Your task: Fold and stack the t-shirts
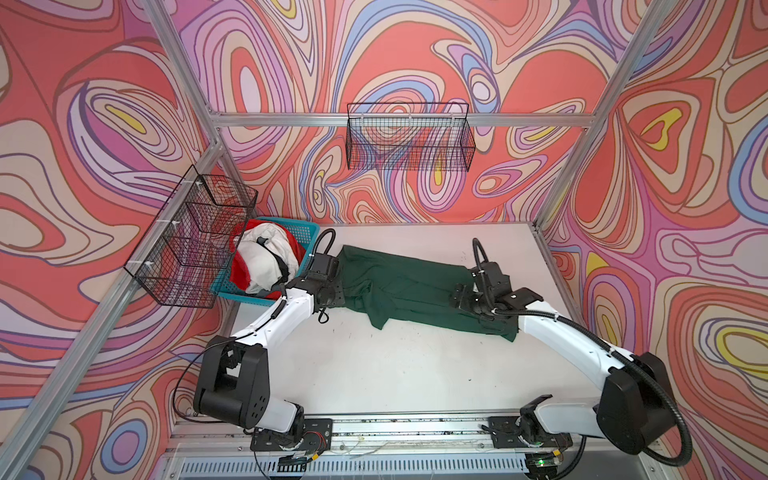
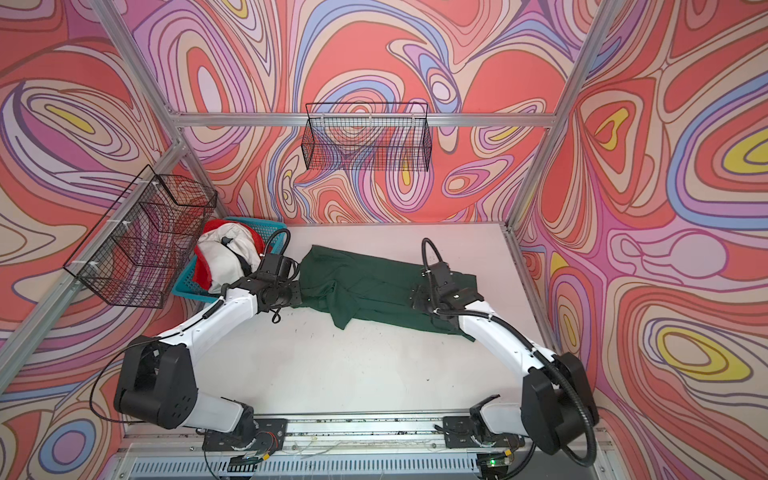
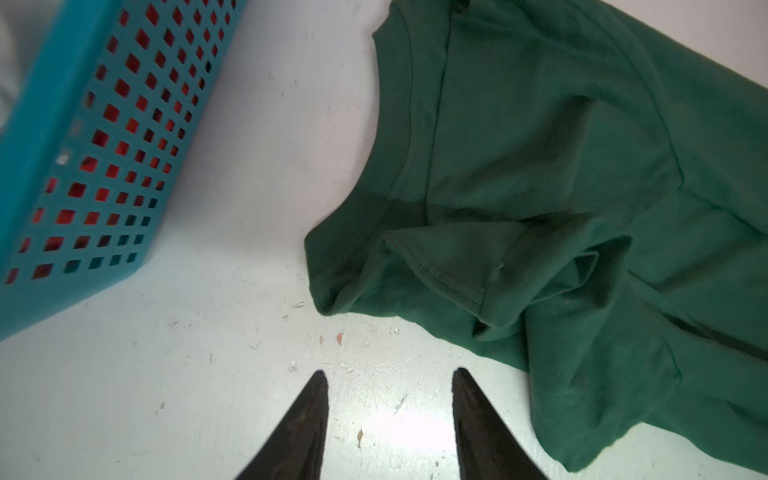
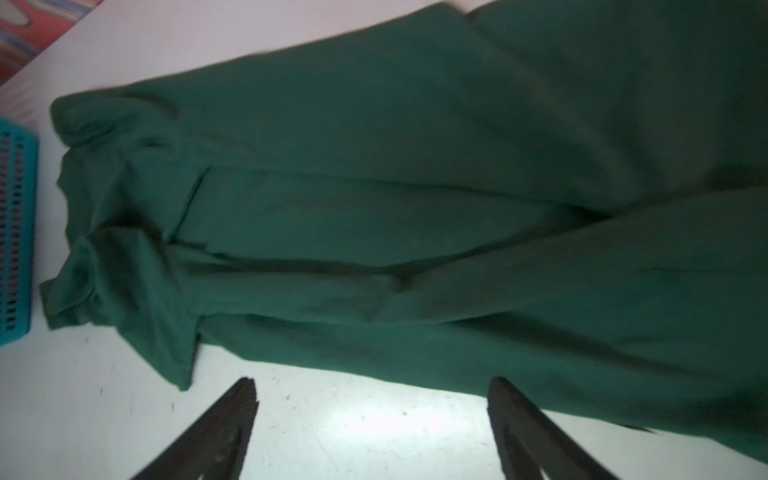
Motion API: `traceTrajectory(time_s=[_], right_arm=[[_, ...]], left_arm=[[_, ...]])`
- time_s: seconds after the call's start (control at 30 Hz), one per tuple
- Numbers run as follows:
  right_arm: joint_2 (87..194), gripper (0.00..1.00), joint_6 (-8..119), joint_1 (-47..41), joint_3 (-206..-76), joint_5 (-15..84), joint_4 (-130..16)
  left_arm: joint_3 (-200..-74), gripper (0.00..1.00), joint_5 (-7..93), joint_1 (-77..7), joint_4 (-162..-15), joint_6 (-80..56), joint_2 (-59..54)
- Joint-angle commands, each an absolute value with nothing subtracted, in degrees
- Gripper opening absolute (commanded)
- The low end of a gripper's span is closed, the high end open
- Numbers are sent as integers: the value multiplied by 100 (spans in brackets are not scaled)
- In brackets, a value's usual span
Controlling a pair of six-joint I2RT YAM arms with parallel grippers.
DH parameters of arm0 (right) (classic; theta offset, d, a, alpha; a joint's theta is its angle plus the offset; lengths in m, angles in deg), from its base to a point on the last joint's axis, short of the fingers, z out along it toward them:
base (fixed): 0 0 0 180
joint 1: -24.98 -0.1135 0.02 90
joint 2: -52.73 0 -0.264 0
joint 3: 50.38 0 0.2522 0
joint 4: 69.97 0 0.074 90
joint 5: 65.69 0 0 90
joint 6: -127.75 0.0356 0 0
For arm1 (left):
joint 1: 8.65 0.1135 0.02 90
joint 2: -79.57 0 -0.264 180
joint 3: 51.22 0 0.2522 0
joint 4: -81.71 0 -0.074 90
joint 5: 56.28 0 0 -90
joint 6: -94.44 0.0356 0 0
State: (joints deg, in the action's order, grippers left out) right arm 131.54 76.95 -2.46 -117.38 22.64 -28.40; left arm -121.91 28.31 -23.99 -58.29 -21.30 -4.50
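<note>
A dark green t-shirt (image 1: 409, 282) (image 2: 365, 286) lies in a long, rumpled strip across the far half of the white table. My left gripper (image 3: 390, 370) hovers open over bare table just off the shirt's collar and sleeve end (image 3: 540, 187), holding nothing. My right gripper (image 4: 372, 378) stands wide open over bare table beside the shirt's long edge (image 4: 415, 208), also holding nothing. In both top views the left gripper (image 1: 334, 293) is at the shirt's left end and the right gripper (image 1: 461, 297) over its right part. A white t-shirt (image 1: 266, 257) and a red t-shirt (image 1: 239, 270) are heaped in a basket.
The teal plastic basket (image 1: 309, 232) (image 3: 50, 124) stands at the table's far left corner, close to my left arm. One black wire basket (image 1: 191, 237) hangs on the left wall and another wire basket (image 1: 409, 137) on the back wall. The table's near half (image 1: 395, 374) is bare.
</note>
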Motion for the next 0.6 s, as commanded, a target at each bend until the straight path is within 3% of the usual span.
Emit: traceTrajectory(time_s=[0.0, 0.23, 0.3, 0.37, 0.57], right_arm=[[13692, 90, 8179, -859, -11738, 2431, -3839], [14926, 83, 8837, -1801, -11874, 2671, -5397], [15179, 77, 8889, -1951, -11978, 2650, -5515], [15327, 65, 8949, -2088, -12073, 2632, -5588], [15864, 63, 9329, -2332, -11985, 2833, -6257]], left_arm=[[-12028, 52, 3117, -2419, -6000, -2298, -173], [-11201, 67, 3245, -2419, -6300, -2401, 1072], [-11030, 71, 3096, -2415, -6292, -2445, 1431], [-10923, 75, 3128, -2413, -6306, -2498, 1716], [-10884, 86, 3416, -2421, -6265, -2590, 1981]])
